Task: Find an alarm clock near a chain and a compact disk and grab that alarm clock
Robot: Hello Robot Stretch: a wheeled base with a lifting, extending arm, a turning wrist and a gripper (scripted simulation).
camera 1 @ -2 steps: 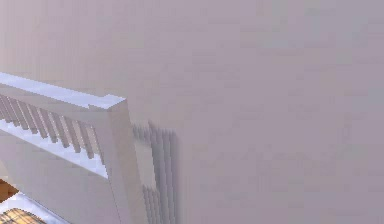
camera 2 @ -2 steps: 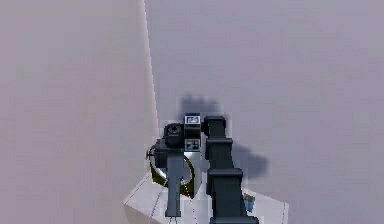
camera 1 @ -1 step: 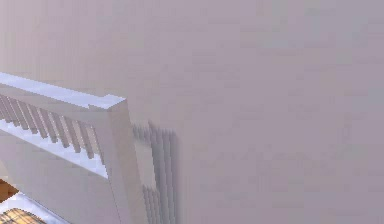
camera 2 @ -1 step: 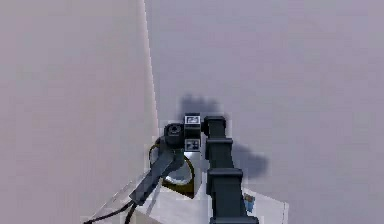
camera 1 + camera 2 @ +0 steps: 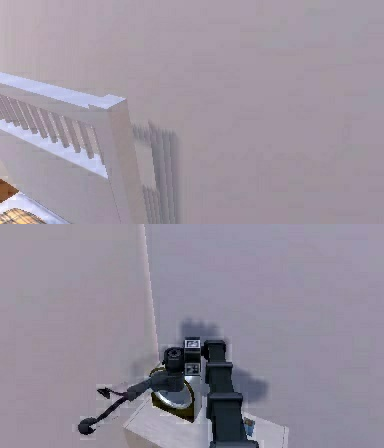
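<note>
In the arm side view the dark arm (image 5: 225, 404) rises from the bottom edge, with two white marked squares (image 5: 190, 352) at its end. Left of them is the gripper's dark body, and its thin fingers (image 5: 104, 393) reach down and left, so the gripper (image 5: 95, 410) hangs in front of the grey wall. A round black and gold thing (image 5: 172, 400), possibly the alarm clock, stands on a white top (image 5: 150, 432) right by the gripper's body. I cannot tell whether the gripper holds anything.
A white slatted rail with a thick corner post (image 5: 118, 150) crosses the forward view's left, close to a plain grey wall (image 5: 270, 100). A strip of wooden floor (image 5: 6, 190) shows at the bottom left. A wall corner (image 5: 150, 294) runs up the arm side view.
</note>
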